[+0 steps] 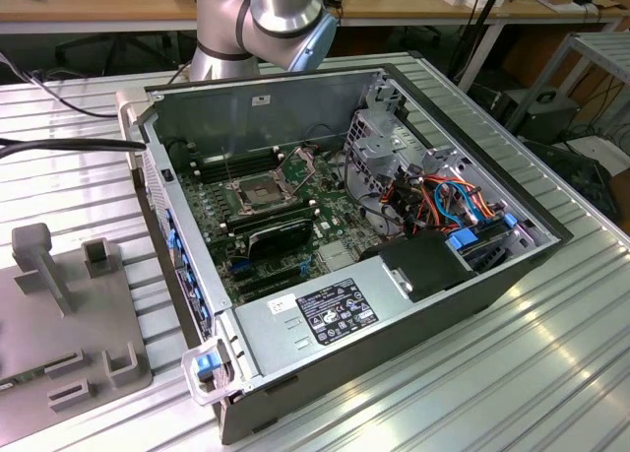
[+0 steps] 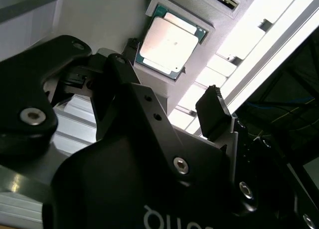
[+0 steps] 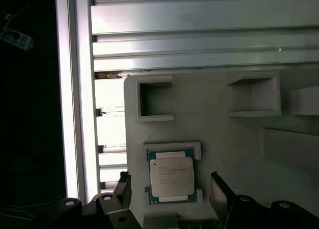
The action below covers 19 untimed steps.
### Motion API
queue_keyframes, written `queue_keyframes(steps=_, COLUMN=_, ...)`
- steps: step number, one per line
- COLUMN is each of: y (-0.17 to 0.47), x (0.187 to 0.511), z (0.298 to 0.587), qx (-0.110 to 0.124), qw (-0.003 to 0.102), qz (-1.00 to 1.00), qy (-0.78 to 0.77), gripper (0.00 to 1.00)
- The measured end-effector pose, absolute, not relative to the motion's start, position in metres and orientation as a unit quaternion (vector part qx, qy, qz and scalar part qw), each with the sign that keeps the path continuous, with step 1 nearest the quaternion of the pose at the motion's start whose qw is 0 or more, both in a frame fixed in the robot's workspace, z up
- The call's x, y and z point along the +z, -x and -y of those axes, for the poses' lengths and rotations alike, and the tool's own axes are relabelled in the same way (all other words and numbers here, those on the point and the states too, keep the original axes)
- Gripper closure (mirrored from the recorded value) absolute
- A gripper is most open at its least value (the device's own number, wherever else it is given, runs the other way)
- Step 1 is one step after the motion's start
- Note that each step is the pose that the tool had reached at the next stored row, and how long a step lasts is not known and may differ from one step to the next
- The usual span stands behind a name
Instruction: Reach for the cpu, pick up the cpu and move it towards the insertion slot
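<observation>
The cpu (image 3: 172,176), a thin square chip with a pale silver face on a green edge, lies flat in a shallow pocket of a grey holder plate (image 3: 224,129); the second wrist view shows the cpu (image 2: 169,42) too. My gripper (image 3: 172,191) hovers over it, open, with one black finger (image 3: 124,186) on each side of the chip and nothing held. In the second wrist view the gripper (image 2: 167,89) is short of the chip. The insertion slot (image 1: 254,191) sits on the motherboard inside the open computer case, its metal flap (image 1: 300,161) raised.
The case (image 1: 394,304) lies on a ribbed aluminium table (image 1: 551,373). A black card (image 1: 281,233), memory slots (image 1: 221,166), a drive cage (image 1: 379,142) and cable bundles (image 1: 443,201) surround the socket. A grey fixture with posts (image 1: 59,314) stands at the exterior view's left.
</observation>
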<state>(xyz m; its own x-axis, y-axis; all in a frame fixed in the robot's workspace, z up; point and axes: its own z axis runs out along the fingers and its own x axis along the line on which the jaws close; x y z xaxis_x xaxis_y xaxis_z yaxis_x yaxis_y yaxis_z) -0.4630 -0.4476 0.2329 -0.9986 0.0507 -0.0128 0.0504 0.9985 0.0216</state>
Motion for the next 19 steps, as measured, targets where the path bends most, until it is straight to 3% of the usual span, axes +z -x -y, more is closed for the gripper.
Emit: queue_keyframes(steps=19, y=0.462, x=0.201, z=0.450, qx=0.011, qw=0.007, qz=-1.000, qy=-0.025, gripper=0.26)
